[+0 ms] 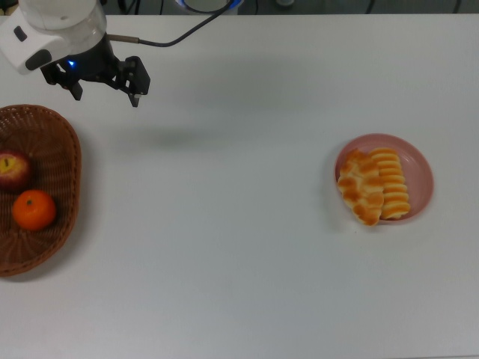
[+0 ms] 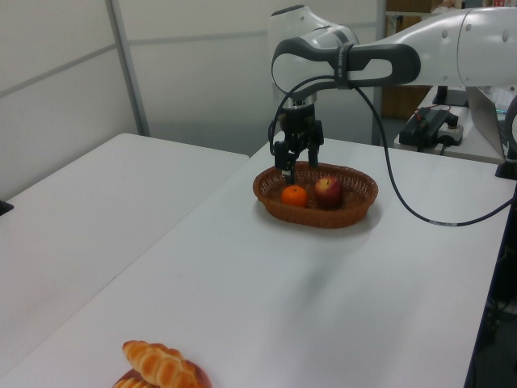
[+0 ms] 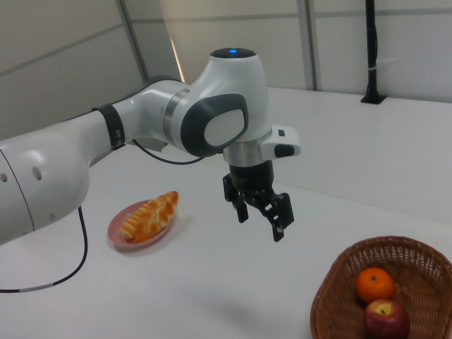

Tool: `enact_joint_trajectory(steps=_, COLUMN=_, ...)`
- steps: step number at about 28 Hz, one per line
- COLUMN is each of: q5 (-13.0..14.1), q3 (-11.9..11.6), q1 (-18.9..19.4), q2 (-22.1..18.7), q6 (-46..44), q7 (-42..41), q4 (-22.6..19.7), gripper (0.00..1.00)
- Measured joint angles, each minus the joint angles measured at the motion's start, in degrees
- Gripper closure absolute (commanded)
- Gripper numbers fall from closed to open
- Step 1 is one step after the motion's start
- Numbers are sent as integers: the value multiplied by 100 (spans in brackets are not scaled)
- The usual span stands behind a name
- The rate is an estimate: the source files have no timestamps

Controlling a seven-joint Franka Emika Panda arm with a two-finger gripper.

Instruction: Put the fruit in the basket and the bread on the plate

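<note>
In the top view, the wicker basket (image 1: 69, 153) sits at the left edge and holds the fruit: a red-yellow apple (image 1: 13, 168) and an orange mandarin (image 1: 34, 209). My gripper (image 1: 106, 97) hangs open and empty above the table, just beyond the basket's far rim. The pink plate (image 1: 420, 176) at the top view's right carries the bread: a braided loaf (image 1: 361, 188) beside a ribbed striped loaf (image 1: 392, 185). The right view shows the gripper (image 3: 258, 224) well above the table, between the plate (image 3: 120, 227) and the basket (image 3: 332, 296).
White table surface stretches between the basket (image 2: 315, 217) and the plate. A black cable (image 1: 172, 34) trails from the arm's wrist across the table's far edge. In the left view, a second white table (image 2: 89, 202) adjoins on the left.
</note>
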Motion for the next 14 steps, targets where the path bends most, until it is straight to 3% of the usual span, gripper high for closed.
enact_joint_trajectory(steps=14, q5=0, q3=15, q1=92, q2=36, q6=0, q7=-6, q4=-23, gripper=0)
